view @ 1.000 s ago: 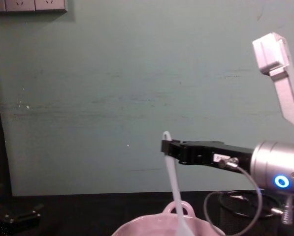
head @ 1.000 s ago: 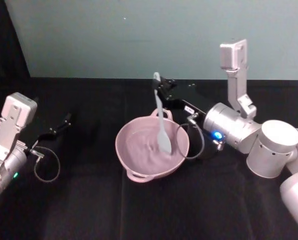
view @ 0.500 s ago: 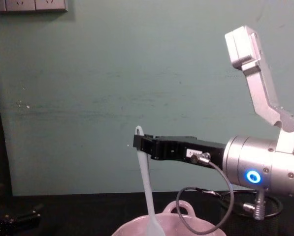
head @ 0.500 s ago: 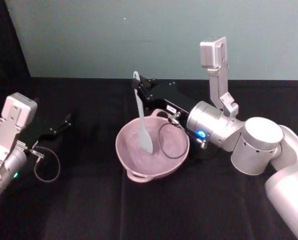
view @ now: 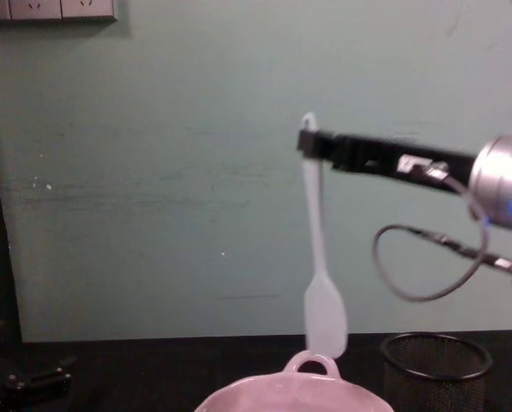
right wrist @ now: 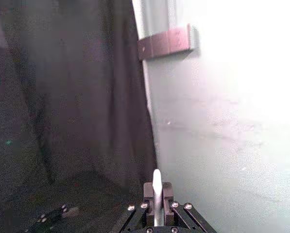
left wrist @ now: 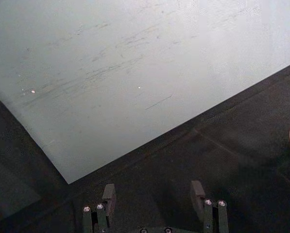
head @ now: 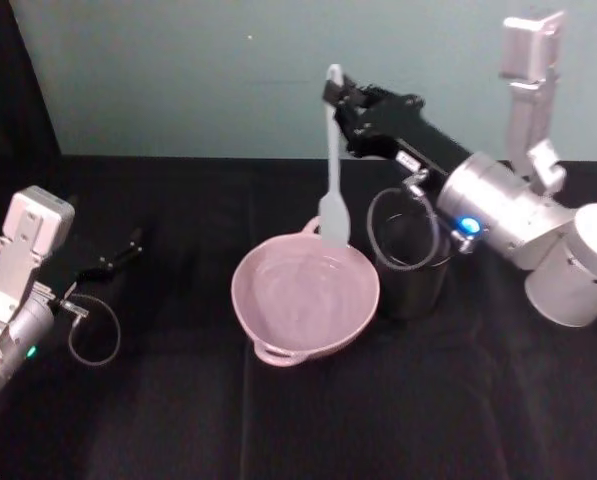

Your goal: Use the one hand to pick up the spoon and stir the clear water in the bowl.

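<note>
My right gripper [head: 336,95] is shut on the top of the white spoon's [head: 331,170] handle and holds it upright in the air. The spoon's blade hangs just above the far rim of the pale pink bowl [head: 236,292], clear of the water. From the chest, the spoon [view: 315,249] dangles from the right gripper [view: 307,142] over the bowl [view: 256,393] and its loop handle. The right wrist view has the spoon handle [right wrist: 157,187] pinched between the fingers. My left gripper [head: 128,245] is parked at the far left; its fingers [left wrist: 108,194] stand open.
A black wire-mesh cup [head: 410,272] stands right beside the bowl, under my right arm, and shows again as the mesh cup [view: 436,365] from the chest. A black cloth covers the table [head: 178,420]. A teal wall lies behind.
My right gripper has lifted the spoon up out of the bowl and swung it back to the right. The left arm has not moved.
</note>
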Tool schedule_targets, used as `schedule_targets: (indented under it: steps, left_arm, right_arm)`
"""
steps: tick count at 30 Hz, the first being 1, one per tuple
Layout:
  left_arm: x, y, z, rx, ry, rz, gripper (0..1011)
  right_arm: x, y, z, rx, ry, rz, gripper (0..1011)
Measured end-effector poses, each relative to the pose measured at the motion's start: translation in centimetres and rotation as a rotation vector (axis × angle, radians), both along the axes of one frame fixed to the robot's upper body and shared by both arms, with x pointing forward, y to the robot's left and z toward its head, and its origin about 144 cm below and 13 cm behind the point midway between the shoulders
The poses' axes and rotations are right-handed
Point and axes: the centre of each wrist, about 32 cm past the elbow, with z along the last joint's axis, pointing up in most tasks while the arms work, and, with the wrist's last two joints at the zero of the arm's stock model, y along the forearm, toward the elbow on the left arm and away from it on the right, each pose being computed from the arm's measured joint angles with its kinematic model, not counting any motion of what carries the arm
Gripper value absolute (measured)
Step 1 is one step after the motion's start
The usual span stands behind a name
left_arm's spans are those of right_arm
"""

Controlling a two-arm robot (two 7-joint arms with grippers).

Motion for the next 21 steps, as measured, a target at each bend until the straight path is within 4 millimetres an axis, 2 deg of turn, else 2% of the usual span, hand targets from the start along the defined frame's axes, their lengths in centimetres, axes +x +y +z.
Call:
schedule_targets:
  steps: [4,9,17,21]
  left_arm:
    - [0.0,0.0,0.0,0.0,0.0,0.0,1011]
    - [0.0,0.0,0.0,0.0,0.0,0.0,1011]
    - [0.0,0.0,0.0,0.0,0.0,0.0,1011]
    - [0.0,0.0,0.0,0.0,0.0,0.0,1011]
  right_arm:
    - [-0.8,-1.6,1.1,0.003,-0.039,-0.041,111]
    - [-1.5,-3.2,1.4,0.005,-0.05,-0.088,111]
    - [-2.2,-5.3,0.3,0.032,-0.032,-0.166,111]
    - [-2.1,-5.9,-1.2,0.048,0.004,-0.194,111]
